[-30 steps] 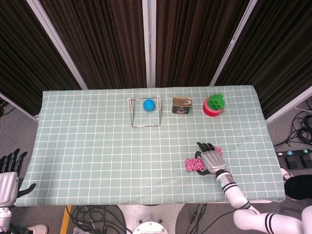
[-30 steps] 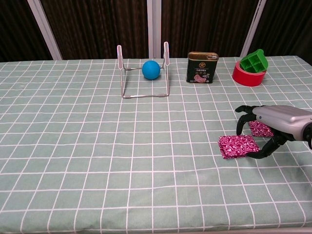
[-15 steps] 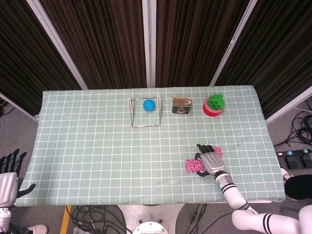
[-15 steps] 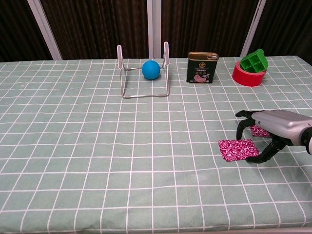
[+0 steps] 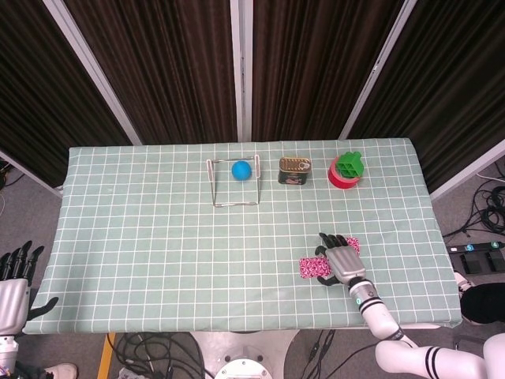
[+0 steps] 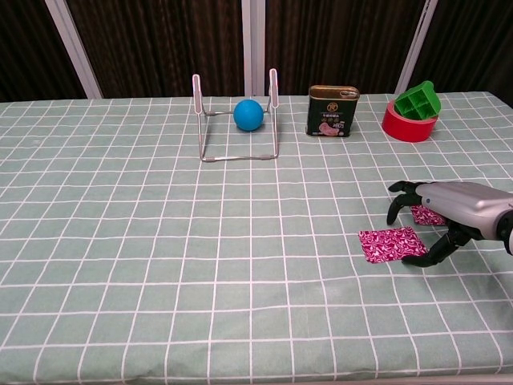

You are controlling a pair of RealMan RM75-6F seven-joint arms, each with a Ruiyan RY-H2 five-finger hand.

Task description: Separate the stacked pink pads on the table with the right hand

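The right hand [image 6: 439,221] hovers low over the near right part of the tabletop [image 6: 160,241], palm down, fingers arched and spread, grasping nothing. Two pink pads lie there, no longer stacked. The nearer pad [image 6: 390,243] rests flat on the checked cloth just left of the hand, with the thumb tip coming down at its right edge; whether it touches cannot be told. The farther pad [image 6: 425,215] lies partly under the hand, a good part of it showing. In the head view the same hand [image 5: 341,259] covers the ground between the two pads, the nearer pad [image 5: 314,268] to its left and the farther pad [image 5: 353,243] peeping out at its far right.

The left hand [image 5: 14,286] hangs off the left edge of the tabletop, fingers apart and empty.

Along the far side stand a wire rack [image 6: 237,120] with a blue ball [image 6: 248,115] in it, a green tin [image 6: 333,111], and a red tape roll [image 6: 407,124] topped by a green block [image 6: 418,99].
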